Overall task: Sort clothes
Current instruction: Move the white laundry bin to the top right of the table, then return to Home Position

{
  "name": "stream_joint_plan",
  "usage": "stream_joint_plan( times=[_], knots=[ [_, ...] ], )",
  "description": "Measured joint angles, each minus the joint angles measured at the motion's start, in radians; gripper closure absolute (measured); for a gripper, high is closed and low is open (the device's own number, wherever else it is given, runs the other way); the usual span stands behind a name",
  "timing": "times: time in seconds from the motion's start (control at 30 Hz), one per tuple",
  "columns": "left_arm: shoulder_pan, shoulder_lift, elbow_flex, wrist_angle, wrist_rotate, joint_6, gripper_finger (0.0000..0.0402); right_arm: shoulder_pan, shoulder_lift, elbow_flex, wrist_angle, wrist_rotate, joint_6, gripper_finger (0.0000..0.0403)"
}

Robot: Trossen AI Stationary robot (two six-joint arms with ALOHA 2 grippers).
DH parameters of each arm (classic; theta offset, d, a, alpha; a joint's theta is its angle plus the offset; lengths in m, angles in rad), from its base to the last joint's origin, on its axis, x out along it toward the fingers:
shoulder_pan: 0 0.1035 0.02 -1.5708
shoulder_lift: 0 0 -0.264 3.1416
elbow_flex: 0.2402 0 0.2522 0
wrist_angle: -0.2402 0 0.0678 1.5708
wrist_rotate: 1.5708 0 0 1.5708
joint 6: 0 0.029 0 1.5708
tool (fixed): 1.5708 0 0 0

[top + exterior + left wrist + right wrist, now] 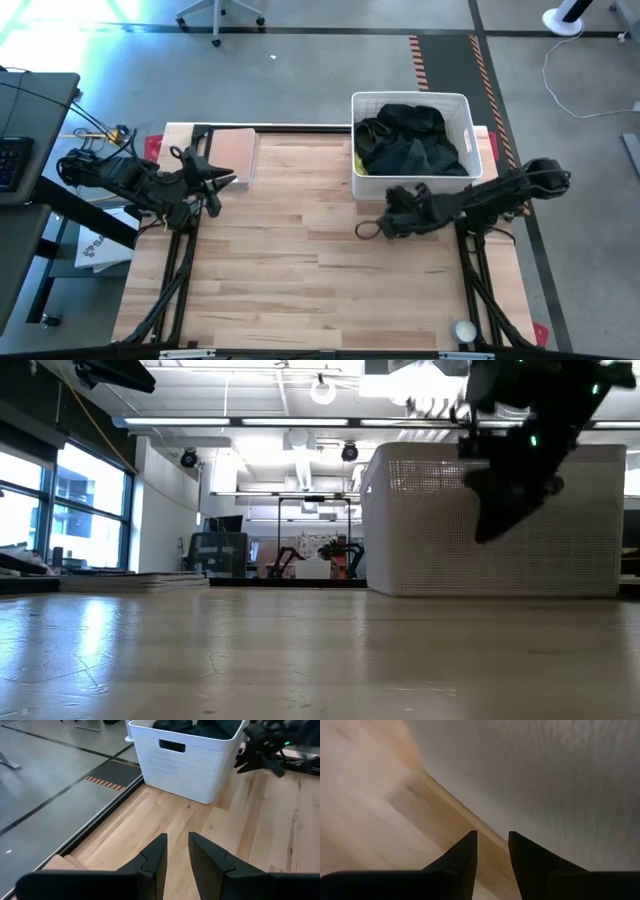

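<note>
The clothes (412, 140) lie piled in a white basket (460, 102) at the table's far right: mostly black and dark green, with a strip of neon yellow (359, 160) at the basket's left wall. They also show in the left wrist view (197, 727). My right gripper (366, 229) hovers just in front of the basket's near left corner, open a little and empty; it hangs above the table in the low view (500, 520). My left gripper (226, 182) waits at the far left, open a little and empty. Maroon and pale pink garments do not show.
A stack of flat pale pink sheets or books lies at the table's far left, beside my left gripper. A small white-grey ball (465, 330) sits near the table's near right corner. Bare wooden tabletop (300, 270) stretches between the arms. The basket wall (560, 780) fills the upper right of the right wrist view.
</note>
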Motion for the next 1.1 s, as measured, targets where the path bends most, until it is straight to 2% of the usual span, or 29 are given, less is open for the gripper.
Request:
stream_joint_plan(
  times=[0.17,0.27,0.53,0.67,0.77,0.9,1.1],
  knots=[
    [0.000,0.000,0.000,0.000,-0.001,-0.001,0.0326,-0.103,0.000,-0.072,0.001,-0.054,-0.063,0.0295],
    [0.000,-0.001,0.000,0.000,-0.001,-0.017,0.0326,-0.096,-0.001,-0.060,-0.012,-0.086,-0.086,0.0295],
    [-0.004,-0.092,0.000,-0.001,0.004,-0.025,0.0326,0.103,-0.002,0.148,-0.004,-0.155,-0.192,0.0295],
    [-0.028,-0.188,0.000,-0.002,0.039,-0.001,0.0326,0.229,-0.002,0.247,0.025,-0.081,-0.256,0.0295],
    [-0.046,-0.267,-0.016,-0.001,0.048,0.004,0.0326,0.309,-0.016,0.271,0.078,-0.001,-0.268,0.0296],
    [-0.054,-0.387,-0.071,-0.001,0.053,0.038,0.0326,0.384,-0.084,0.183,0.260,0.031,-0.314,0.0318],
    [-0.054,-0.562,-0.159,0.001,0.088,0.068,0.0326,0.359,-0.325,-0.109,0.704,-0.099,-0.452,0.0391]
  ],
)
